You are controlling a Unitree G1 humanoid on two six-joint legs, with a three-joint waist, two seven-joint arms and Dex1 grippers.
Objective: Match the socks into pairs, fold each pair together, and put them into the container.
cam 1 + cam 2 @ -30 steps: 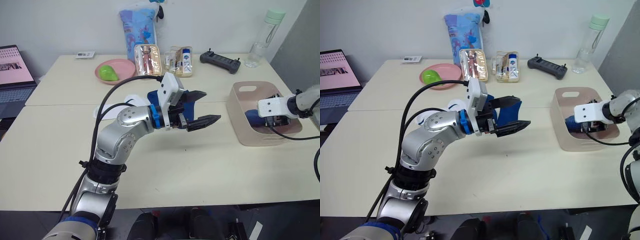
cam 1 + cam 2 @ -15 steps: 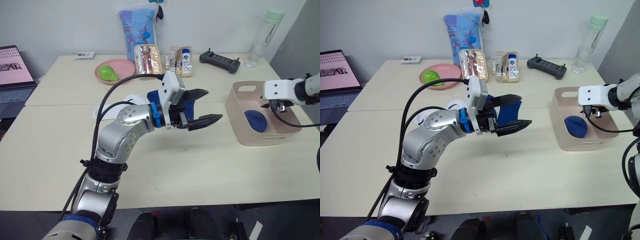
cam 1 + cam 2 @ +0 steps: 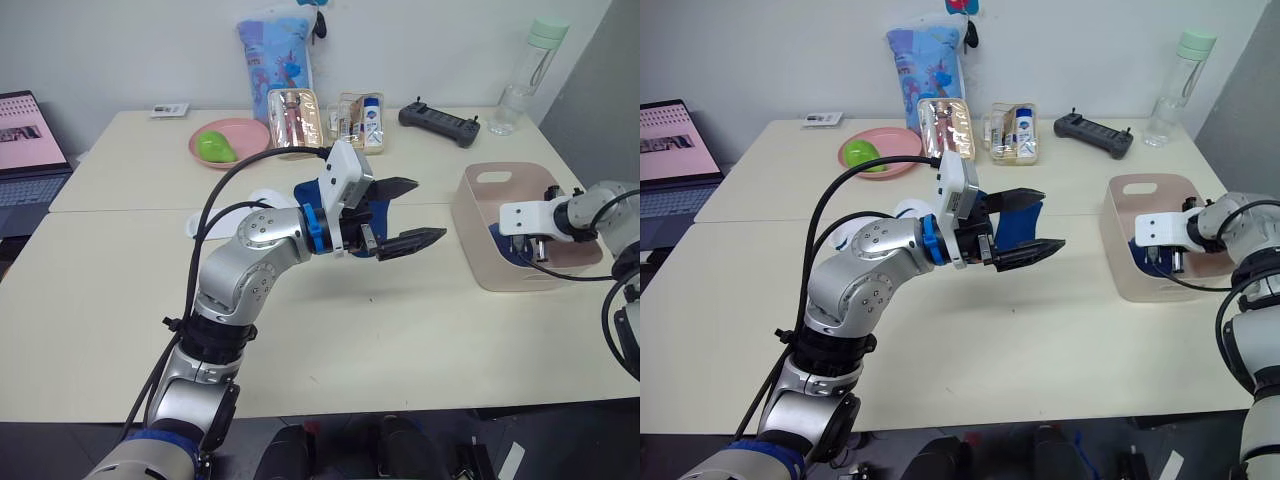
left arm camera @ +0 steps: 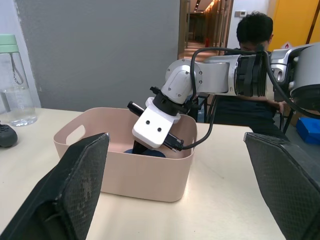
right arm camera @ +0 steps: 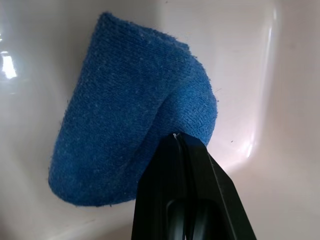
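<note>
Blue folded socks (image 5: pixel 130 135) lie in the container (image 3: pixel 478 255), right gripper (image 5: pixel 176 137) closed beside them; left gripper (image 3: pixel 403 214) wide open, empty. Next: fetch remaining socks.

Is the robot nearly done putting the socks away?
Not yet. One folded dark blue sock bundle lies in the pink container, with the right gripper touching it, fingers shut. The left gripper hovers open and empty. Left to do: the dark blue socks and white socks on the table.
</note>
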